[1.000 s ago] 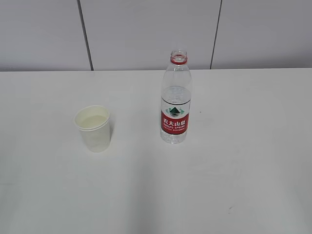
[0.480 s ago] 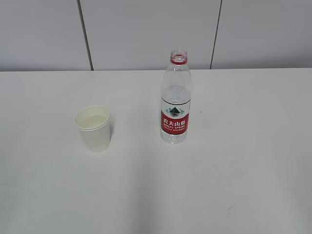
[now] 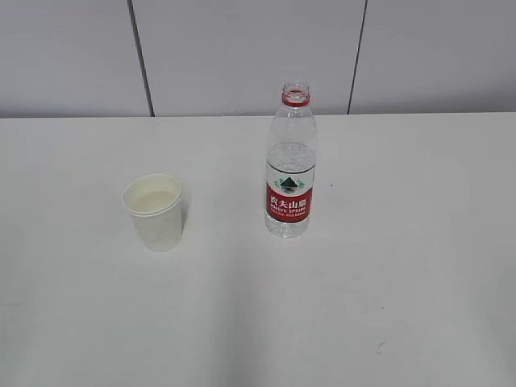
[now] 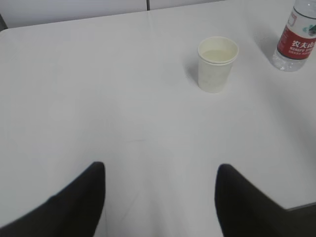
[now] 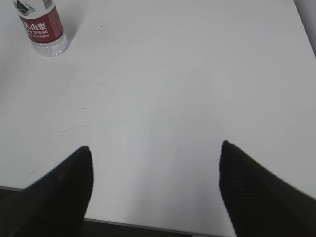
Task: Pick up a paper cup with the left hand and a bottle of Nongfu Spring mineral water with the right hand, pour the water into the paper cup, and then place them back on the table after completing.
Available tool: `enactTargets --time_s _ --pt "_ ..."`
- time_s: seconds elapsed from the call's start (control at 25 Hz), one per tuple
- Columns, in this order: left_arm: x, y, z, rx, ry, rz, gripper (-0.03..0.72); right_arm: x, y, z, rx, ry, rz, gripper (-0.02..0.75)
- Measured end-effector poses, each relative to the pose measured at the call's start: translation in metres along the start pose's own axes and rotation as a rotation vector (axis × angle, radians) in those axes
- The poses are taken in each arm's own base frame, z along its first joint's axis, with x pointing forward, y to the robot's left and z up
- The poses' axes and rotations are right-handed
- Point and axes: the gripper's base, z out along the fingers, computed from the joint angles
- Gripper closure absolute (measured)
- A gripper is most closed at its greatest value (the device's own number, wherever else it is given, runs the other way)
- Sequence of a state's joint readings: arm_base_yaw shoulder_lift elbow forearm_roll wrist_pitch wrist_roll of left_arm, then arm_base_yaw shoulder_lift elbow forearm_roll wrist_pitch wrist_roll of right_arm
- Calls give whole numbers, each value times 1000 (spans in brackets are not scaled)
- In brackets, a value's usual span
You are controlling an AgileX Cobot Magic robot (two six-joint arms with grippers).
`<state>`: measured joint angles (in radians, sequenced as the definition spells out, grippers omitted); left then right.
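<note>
A white paper cup (image 3: 153, 213) stands upright on the white table (image 3: 387, 266), left of centre; it also shows in the left wrist view (image 4: 216, 63). A clear uncapped Nongfu Spring bottle (image 3: 289, 165) with a red label stands upright to the cup's right, with water reaching up to just above the label. It shows at the top right of the left wrist view (image 4: 297, 39) and the top left of the right wrist view (image 5: 42, 29). My left gripper (image 4: 160, 173) is open and empty, well short of the cup. My right gripper (image 5: 155, 153) is open and empty, near the table's front edge, far from the bottle. Neither gripper shows in the exterior view.
A grey panelled wall (image 3: 242, 56) runs behind the table's far edge. The table's front edge (image 5: 148, 226) shows below my right gripper, and the table's right edge appears at the top right of that view.
</note>
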<state>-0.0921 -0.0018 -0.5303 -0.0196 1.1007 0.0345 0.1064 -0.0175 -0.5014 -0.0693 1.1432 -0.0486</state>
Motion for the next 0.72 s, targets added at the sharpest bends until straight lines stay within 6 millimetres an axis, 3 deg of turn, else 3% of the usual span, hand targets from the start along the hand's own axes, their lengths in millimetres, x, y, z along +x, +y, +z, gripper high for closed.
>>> enactTargets --time_s 0.72 --pt "0 0 0 1 0 -1 251 0 0 0 2 0 0 150"
